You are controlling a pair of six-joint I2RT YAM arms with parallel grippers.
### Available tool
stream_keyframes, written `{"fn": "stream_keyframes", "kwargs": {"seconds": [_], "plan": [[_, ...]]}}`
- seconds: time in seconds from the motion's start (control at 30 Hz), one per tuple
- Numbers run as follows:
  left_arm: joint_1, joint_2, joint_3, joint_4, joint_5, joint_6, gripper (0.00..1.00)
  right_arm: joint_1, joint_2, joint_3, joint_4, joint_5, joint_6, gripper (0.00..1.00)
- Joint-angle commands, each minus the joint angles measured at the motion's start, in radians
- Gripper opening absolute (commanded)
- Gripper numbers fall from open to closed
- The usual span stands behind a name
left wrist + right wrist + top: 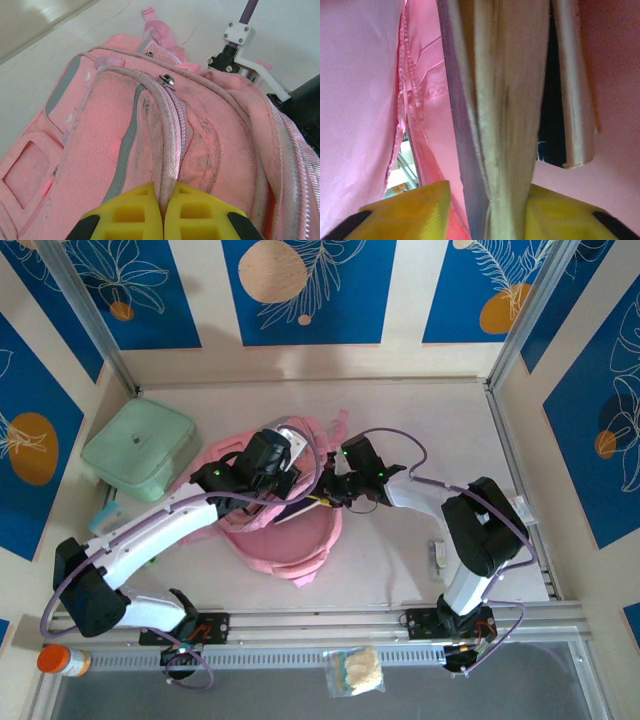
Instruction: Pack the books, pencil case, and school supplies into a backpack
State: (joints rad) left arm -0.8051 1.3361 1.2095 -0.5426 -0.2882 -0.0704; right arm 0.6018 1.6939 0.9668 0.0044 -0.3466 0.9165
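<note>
Right wrist | right end effector part-open, astride books

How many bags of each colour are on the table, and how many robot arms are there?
Pink backpack: 1
Mint green pouch: 1
Robot arms: 2
Total: 4
</note>
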Motion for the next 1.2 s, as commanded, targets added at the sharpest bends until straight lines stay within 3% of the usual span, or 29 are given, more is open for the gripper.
{"fn": "stream_keyframes", "kwargs": {"seconds": [0.0, 0.13, 0.27, 0.37, 0.43, 0.57, 0.77, 0.97, 1.17], "plan": [[0.004, -0.061, 0.03, 0.087, 0.025, -0.016, 0.0, 0.003, -0.069, -0.015, -0.058, 0.028, -0.053, 0.45], [0.005, -0.062, 0.019, 0.101, 0.048, -0.019, 0.0, 0.004, -0.159, -0.085, -0.139, 0.068, -0.059, 0.5], [0.005, -0.07, 0.016, 0.095, 0.051, -0.023, 0.0, 0.038, -0.273, -0.154, -0.225, 0.152, -0.052, 0.5], [0.006, -0.08, 0.003, 0.111, 0.058, -0.026, 0.0, 0.073, -0.326, -0.197, -0.233, 0.196, -0.027, 0.44], [0.006, -0.082, 0.004, 0.111, 0.058, -0.025, 0.0, 0.097, -0.332, -0.222, -0.207, 0.207, 0.018, 0.36], [0.007, -0.074, 0.003, 0.11, 0.052, -0.025, 0.0, 0.164, -0.282, -0.236, -0.083, 0.233, 0.08, 0.2], [0.007, -0.068, 0.017, 0.114, 0.061, -0.026, 0.0, 0.202, -0.143, -0.147, 0.019, 0.329, 0.102, 0.07], [0.007, -0.063, 0.022, 0.106, 0.077, -0.028, 0.0, 0.197, -0.022, -0.074, 0.191, 0.432, 0.077, 0.04], [0.01, -0.065, 0.013, 0.11, 0.063, -0.031, 0.0, 0.197, 0.003, -0.102, 0.311, 0.412, 0.038, 0.05]]}}
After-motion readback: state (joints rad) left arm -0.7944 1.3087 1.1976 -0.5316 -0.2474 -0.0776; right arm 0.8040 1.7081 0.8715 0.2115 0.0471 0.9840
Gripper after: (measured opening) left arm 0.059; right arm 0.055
